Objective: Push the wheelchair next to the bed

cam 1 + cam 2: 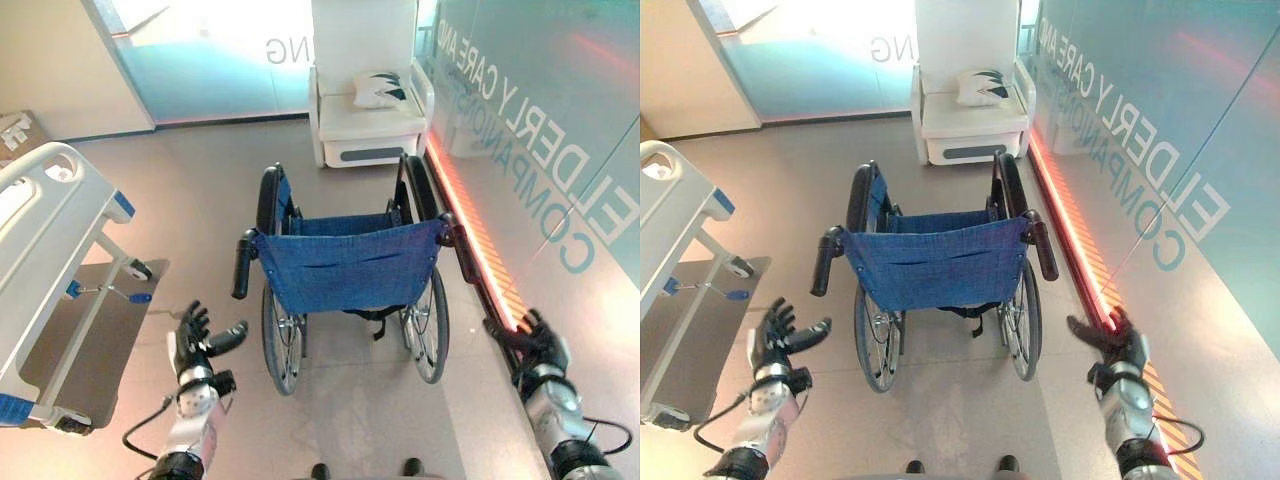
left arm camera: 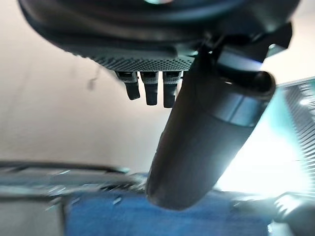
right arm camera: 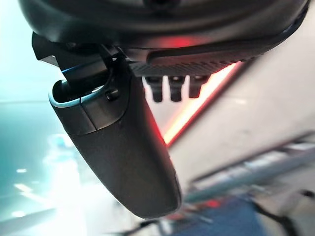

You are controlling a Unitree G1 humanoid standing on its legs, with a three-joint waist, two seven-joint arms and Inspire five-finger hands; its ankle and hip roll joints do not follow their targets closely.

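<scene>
A wheelchair (image 1: 345,262) with a blue cloth back stands in the middle of the floor, its back turned to me. Its left push handle (image 1: 243,266) and right push handle (image 1: 459,248) are black and both free. My left hand (image 1: 198,338) hangs open below and left of the left handle, apart from it. My right hand (image 1: 1118,348) is open too, low and to the right of the wheelchair, near the lit strip. The white bed (image 1: 45,240) with blue fittings stands at the left edge.
A white armchair (image 1: 366,90) with a cushion stands against the far wall, straight beyond the wheelchair. A glass wall with large letters (image 1: 560,130) and a glowing red floor strip (image 1: 475,235) runs along the right. A grey mat (image 1: 95,330) lies under the bed's end.
</scene>
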